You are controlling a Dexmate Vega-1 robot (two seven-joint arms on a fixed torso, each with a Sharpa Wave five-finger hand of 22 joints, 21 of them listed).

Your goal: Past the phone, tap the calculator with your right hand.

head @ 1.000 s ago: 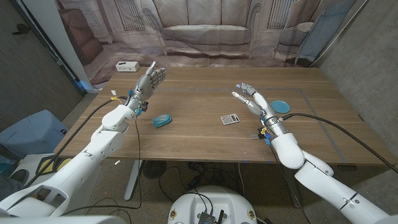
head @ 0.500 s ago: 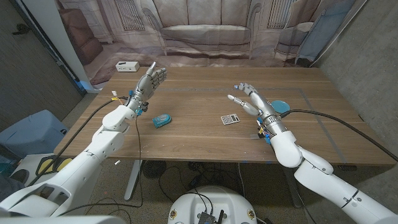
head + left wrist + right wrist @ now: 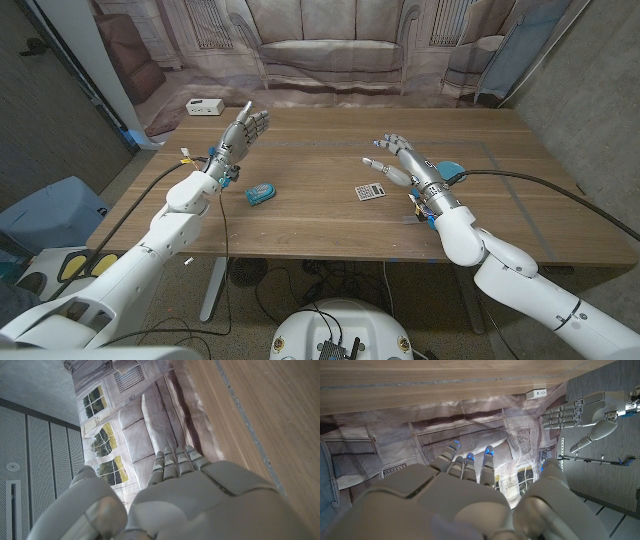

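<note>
— Where's the calculator (image 3: 370,191)?
— On the worktop (image 3: 310,225), right of the blue phone (image 3: 260,193), not yet tapped.
— The right hand (image 3: 399,160)?
— Raised well above the table, fingers apart, empty.
— The left hand (image 3: 242,131)?
— Raised well apart, fingers spread, idle.

Small calculator (image 3: 370,191) flat on table, right of blue phone (image 3: 261,194).

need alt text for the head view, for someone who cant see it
The robot's right hand, open, is raised high over a wooden table, near a small calculator. Its left hand is raised, open, above the table's far left, near a blue phone.
</note>
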